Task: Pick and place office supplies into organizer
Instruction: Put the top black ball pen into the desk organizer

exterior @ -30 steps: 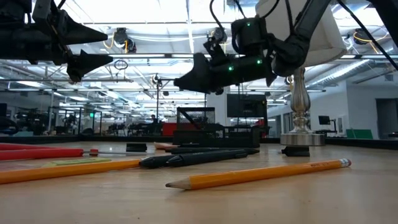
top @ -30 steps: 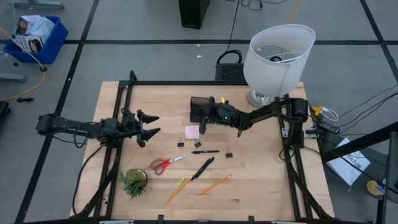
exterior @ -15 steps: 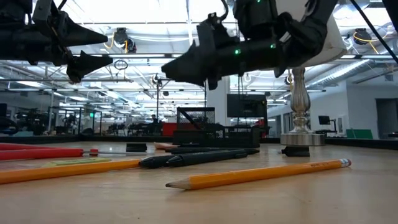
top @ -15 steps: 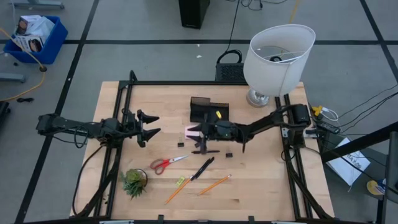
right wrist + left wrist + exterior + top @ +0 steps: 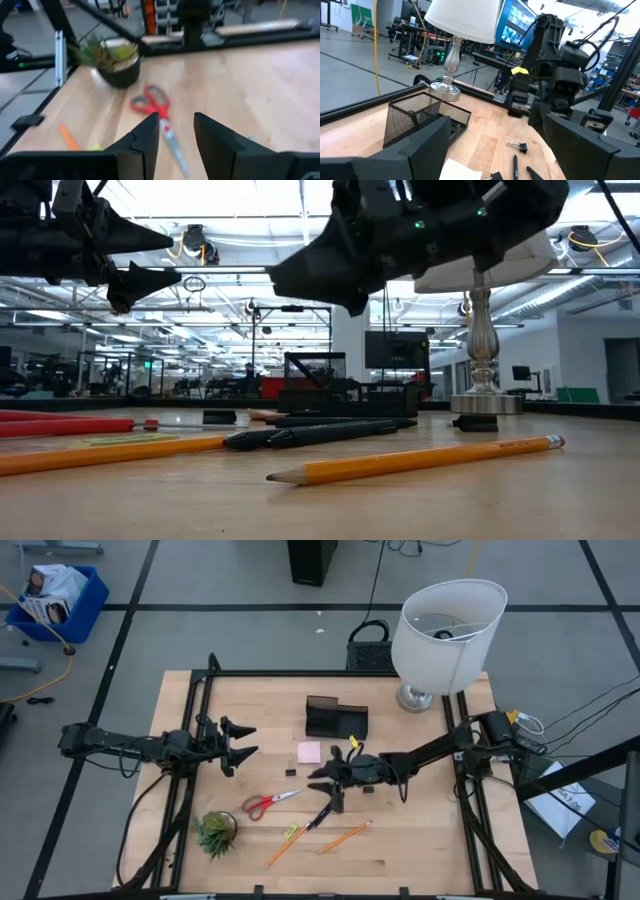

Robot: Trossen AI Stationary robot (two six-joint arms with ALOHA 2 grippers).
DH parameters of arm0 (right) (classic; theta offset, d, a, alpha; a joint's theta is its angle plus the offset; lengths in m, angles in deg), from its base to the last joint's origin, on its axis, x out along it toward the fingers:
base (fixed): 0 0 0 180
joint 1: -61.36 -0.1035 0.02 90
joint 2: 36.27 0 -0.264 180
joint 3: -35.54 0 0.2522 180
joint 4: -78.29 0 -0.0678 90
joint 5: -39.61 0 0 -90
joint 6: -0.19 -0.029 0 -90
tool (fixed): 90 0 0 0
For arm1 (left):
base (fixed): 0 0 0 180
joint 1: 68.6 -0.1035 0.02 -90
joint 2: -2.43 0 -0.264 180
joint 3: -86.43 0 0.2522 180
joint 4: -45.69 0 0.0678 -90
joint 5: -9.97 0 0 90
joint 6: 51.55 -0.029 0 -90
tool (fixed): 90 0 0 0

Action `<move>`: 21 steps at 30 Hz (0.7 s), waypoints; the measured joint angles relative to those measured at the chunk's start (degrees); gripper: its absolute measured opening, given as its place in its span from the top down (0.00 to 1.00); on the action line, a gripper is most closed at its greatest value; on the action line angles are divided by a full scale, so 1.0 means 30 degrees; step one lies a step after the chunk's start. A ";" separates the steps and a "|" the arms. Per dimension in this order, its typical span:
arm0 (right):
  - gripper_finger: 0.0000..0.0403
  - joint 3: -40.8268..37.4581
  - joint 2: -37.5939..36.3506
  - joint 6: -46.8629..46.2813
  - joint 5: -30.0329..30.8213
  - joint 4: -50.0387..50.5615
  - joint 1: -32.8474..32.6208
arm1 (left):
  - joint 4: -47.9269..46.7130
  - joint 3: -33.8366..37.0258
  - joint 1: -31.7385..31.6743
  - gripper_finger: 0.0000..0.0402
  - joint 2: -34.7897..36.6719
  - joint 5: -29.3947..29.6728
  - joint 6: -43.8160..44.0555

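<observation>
High view: most supplies lie loose on the desk (image 5: pixel 420 840) short of the organizer (image 5: pixel 336 720), so the bulk of the job looks undone. The right gripper (image 5: pixel 322 780), fingers apart and empty, hangs over the black pen (image 5: pixel 330 784); the left gripper (image 5: pixel 243 741) waits parted, well left of the organizer. Right wrist view: red-handled scissors (image 5: pixel 159 119) lie just ahead of the spread fingers (image 5: pixel 144 135).

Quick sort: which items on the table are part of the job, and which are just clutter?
Job: scissors, pens, pencils, sticky notes, clips, organizer.
Clutter: potted plant, lamp.
</observation>
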 joint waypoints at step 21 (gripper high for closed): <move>0.72 -0.0007 0.1678 0.2000 -0.0173 0.1332 -0.0132 | 0.0119 0.0000 0.0000 0.19 0.0006 0.0012 0.0535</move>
